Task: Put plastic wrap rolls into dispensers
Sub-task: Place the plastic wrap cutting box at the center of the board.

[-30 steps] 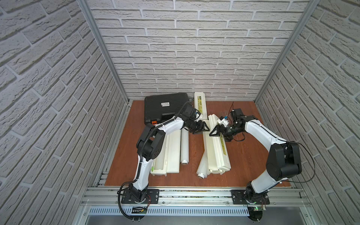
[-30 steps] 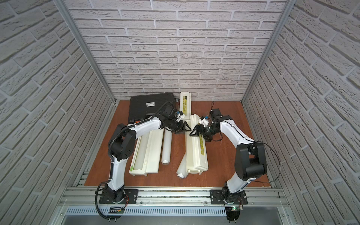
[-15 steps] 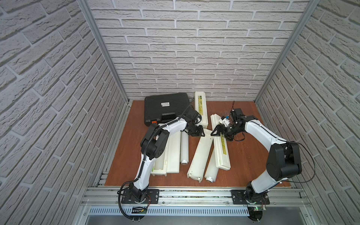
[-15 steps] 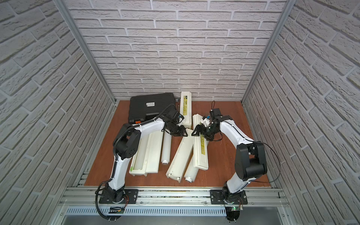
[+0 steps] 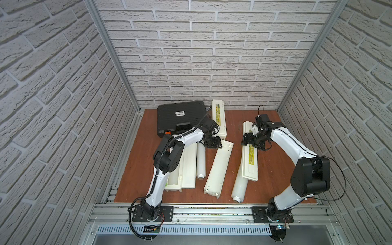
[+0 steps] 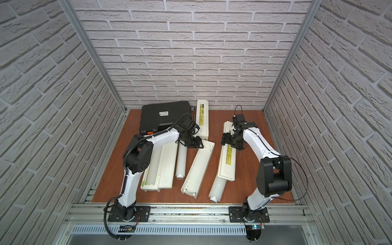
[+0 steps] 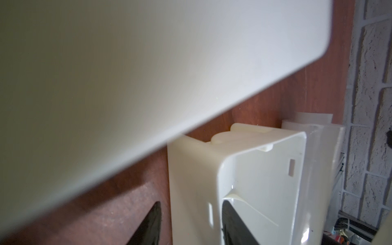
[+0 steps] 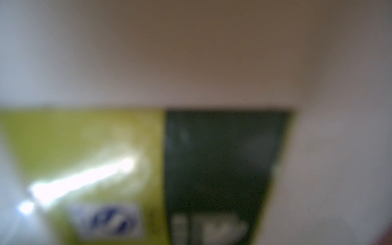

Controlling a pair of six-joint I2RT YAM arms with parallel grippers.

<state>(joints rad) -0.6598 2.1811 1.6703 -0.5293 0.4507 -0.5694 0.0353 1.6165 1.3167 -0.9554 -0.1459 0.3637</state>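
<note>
Dispenser tray (image 5: 218, 167) now swung out at an angle, parted from its labelled lid (image 5: 250, 161). Left gripper (image 5: 218, 145) straddles the tray's far end wall. Roll (image 5: 239, 187) lies along the lid, not in the tray: loading looks set back. Right gripper (image 5: 247, 141) sits over the lid, grip unclear.

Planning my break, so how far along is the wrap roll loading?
Done: one roll looks seated in the open dispenser. In hand: the left hand is open at the end of an empty tray; the right hand is on a labelled lid lying over a second roll. Left: that roll and a loose third roll are not in dispensers; the back dispenser is shut, contents hidden.
</note>
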